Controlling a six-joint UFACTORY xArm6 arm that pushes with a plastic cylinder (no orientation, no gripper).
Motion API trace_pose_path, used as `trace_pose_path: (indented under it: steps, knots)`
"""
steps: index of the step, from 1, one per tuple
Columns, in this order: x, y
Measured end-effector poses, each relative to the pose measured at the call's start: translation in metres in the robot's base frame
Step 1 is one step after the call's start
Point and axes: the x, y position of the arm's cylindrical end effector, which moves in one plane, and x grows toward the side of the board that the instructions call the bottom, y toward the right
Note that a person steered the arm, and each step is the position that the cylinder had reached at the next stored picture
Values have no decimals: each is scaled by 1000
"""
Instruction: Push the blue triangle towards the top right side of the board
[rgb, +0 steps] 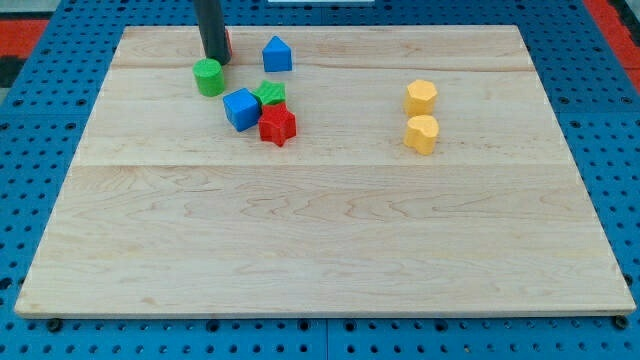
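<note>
A dark rod comes down at the upper left of the wooden desk, my tip hanging just beyond the green cylinder and partly hiding a small red block behind it. There is no hand on this arm, so nothing is grasped. The blue triangle stands just to the tip's right, near the top edge. Below, a blue cube, green block and red star-shaped block cluster together; two yellow blocks sit well apart toward the right.
</note>
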Motion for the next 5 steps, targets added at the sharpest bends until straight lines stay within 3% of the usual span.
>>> trace_pose_path:
  steps: [5]
  knots:
    - [-1,60]
